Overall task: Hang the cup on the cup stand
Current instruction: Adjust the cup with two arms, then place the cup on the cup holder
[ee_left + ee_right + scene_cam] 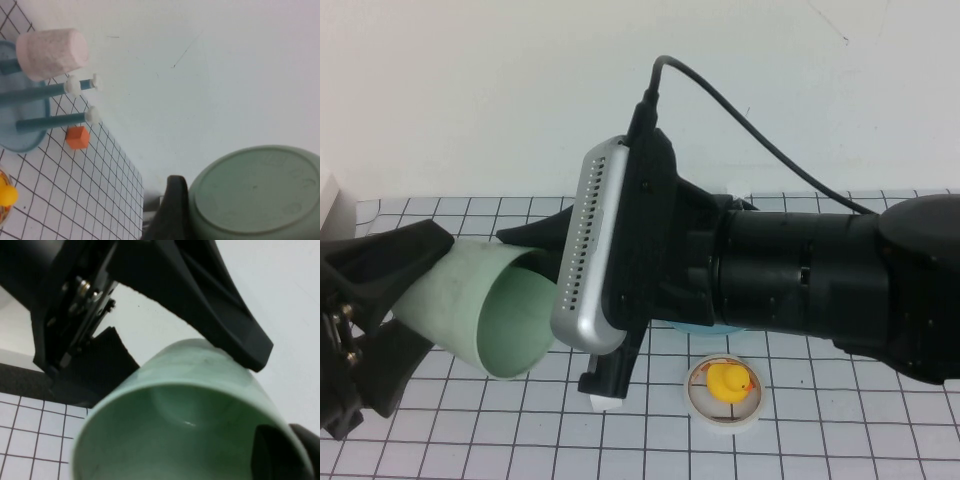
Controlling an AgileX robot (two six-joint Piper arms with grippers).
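The left gripper [415, 290] is open around the cup [485, 305], held tilted above the table [840, 440]. The right gripper [535, 245] reaches into its mouth with one finger, spread unclear. Farther off, the cup stand [25, 120] carries a pink cup [50, 52].

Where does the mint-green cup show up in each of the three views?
High view: the cup lies sideways at left-centre, between the left hand and right hand, mouth toward the camera.
Left wrist view: its base fills the lower right corner.
Right wrist view: its open mouth fills the lower centre.
Shared landmark: the grid table.
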